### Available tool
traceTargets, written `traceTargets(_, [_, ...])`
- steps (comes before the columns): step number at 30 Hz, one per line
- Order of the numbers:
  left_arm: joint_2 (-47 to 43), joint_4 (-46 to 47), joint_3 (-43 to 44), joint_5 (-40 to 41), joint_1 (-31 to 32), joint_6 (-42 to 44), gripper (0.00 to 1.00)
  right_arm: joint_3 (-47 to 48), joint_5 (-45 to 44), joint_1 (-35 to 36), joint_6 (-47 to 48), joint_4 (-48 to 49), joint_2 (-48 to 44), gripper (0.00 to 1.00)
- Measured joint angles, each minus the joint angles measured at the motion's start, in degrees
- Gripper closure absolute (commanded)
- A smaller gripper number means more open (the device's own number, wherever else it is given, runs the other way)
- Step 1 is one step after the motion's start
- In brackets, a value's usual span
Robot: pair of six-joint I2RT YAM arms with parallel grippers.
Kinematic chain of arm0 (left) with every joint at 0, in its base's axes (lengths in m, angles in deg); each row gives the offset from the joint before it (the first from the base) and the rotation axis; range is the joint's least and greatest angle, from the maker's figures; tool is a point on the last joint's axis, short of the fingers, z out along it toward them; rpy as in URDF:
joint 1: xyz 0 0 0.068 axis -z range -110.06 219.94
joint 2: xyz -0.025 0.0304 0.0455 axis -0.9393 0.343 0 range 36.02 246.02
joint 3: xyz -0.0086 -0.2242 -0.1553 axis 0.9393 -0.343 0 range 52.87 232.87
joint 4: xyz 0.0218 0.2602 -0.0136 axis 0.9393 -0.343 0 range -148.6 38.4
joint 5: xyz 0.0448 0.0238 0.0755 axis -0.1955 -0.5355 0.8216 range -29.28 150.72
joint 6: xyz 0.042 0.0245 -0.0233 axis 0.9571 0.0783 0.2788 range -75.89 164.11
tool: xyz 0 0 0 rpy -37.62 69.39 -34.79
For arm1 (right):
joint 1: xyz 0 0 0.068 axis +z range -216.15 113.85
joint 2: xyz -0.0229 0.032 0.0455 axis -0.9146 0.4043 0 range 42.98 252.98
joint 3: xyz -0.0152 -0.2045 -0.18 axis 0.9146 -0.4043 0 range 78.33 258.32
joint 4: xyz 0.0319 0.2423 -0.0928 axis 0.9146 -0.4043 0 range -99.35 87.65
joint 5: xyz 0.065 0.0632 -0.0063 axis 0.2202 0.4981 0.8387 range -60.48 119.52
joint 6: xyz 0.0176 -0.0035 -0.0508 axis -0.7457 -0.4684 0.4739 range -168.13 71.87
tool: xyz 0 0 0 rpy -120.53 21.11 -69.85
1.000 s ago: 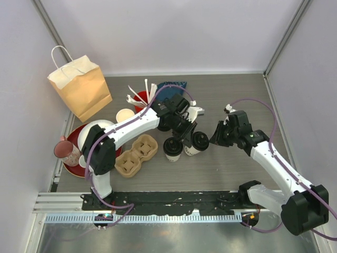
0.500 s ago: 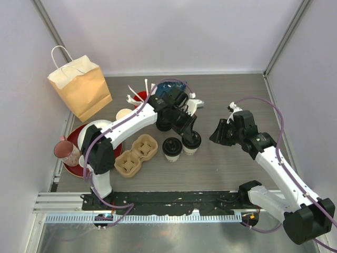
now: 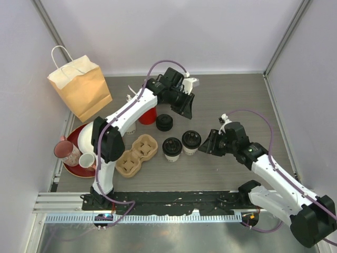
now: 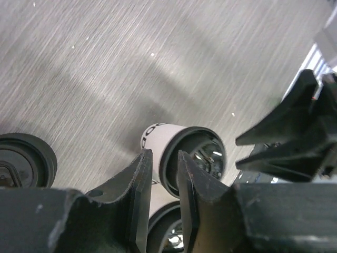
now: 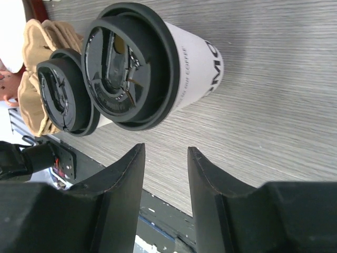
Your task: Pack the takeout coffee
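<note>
Your left claw (image 3: pixel 187 109) hangs above the worktop (image 3: pixel 237 100), fingers narrowly parted, gripping nothing. Your right claw (image 3: pixel 205 143) sits low, just beside the nearest takeout coffee cup (image 3: pixel 191 140), fingers apart and empty. A second cup (image 3: pixel 172 147) stands next to that one, and a stack of black lids behind them. Both cups are upright on the worktop, outside the cardboard carrier (image 3: pixel 137 154).

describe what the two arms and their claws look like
Both the left arm and right arm have white tubular links joined by chunky black joints, with a purple cable looping loosely along each. The left claw and right claw are matte black, each with two flat, tapered fingers.
</note>
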Motion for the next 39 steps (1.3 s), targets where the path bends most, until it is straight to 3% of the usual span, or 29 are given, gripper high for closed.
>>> traceTargets(6, [5.49,-0.79,0.00,0.04,-0.33,-0.26,0.69,-0.26,1.29,1.33,-2.34,5.46,4.17,0.60])
traceTargets(13, [5.79,-0.22,-2.16,-0.07,-0.11,-0.35,0.70,-0.28,0.85,1.33,-3.32,8.24,6.10,0.67])
traceTargets(29, [1.09,-0.04,-12.55,-0.50,-0.22,0.13,0.70,2.86,-2.86,-1.11,-0.22,6.95,9.33,0.68])
traceTargets(39, [0.09,-0.11,-13.53,-0.22,-1.11,0.35,0.66,6.05,-2.73,-1.14,1.95,4.17,10.08,0.67])
